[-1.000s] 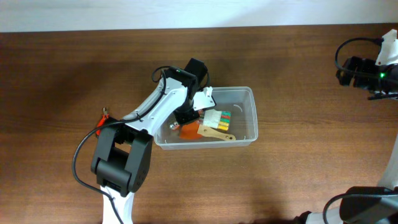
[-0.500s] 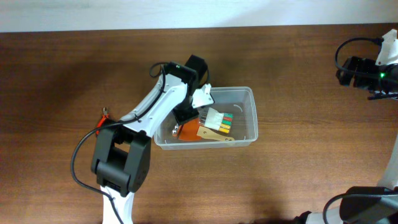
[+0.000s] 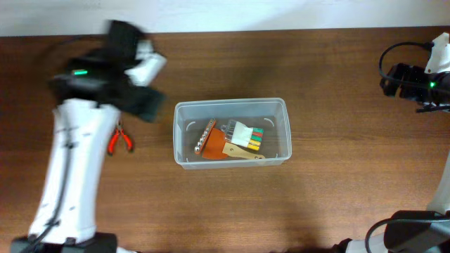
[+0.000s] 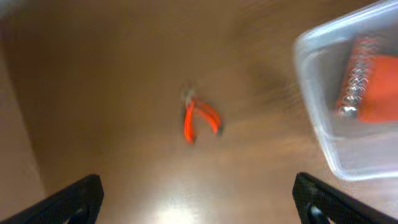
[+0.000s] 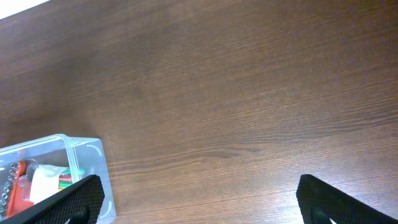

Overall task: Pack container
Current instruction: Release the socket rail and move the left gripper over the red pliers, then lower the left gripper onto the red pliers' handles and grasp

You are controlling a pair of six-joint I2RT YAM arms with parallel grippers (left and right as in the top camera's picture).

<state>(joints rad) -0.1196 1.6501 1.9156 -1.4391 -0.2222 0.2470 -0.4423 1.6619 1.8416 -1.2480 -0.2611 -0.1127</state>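
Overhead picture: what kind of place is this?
Probably a robot lab workbench, not a home. A left arm and a right arm stand at a plain wooden table, with a clear container of tools and orange pliers lying loose.

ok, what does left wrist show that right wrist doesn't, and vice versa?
Left wrist only: orange pliers lying on the table, outside the container. Right wrist only: the white block with coloured tips inside the container, plus a wide stretch of table. Both: a corner of the container and the orange bit holder in it.
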